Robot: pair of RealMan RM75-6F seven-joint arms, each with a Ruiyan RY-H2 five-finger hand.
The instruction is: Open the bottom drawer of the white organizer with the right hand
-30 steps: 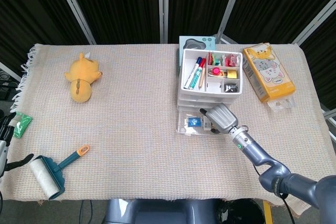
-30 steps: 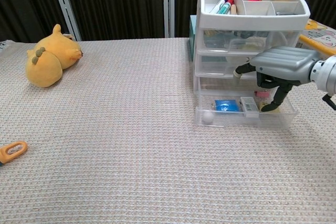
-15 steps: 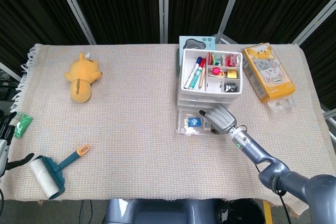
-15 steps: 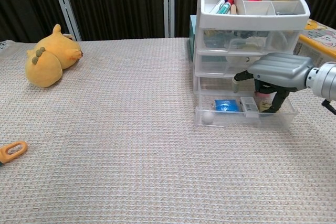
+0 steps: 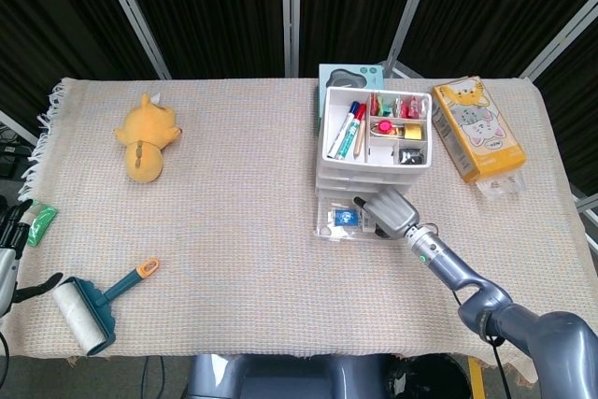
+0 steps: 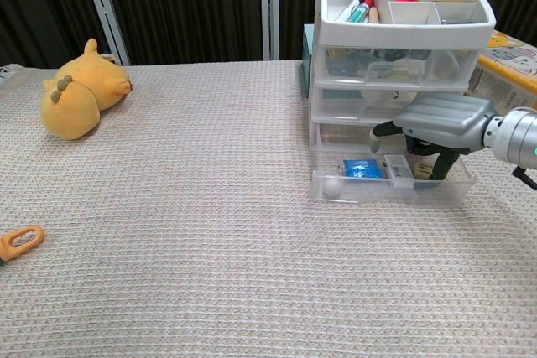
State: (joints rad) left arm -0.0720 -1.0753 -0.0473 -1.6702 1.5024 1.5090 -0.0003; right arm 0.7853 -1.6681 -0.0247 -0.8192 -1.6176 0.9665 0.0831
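Clear plastic bottom drawer [image 6: 390,180] of the white organizer [image 5: 376,151] sits partly out at table level, my right hand [image 6: 438,119] reaching down into it, fingers [image 6: 442,166] apart (holding nothing), so I'd pull straight toward me, low and level.

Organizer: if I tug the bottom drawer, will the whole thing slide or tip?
The organizer looks like light plastic on a textured cloth, so it may drag some. Its loaded top tray sits high, so tipping forward seems possible. The right hand is low, which probably helps.
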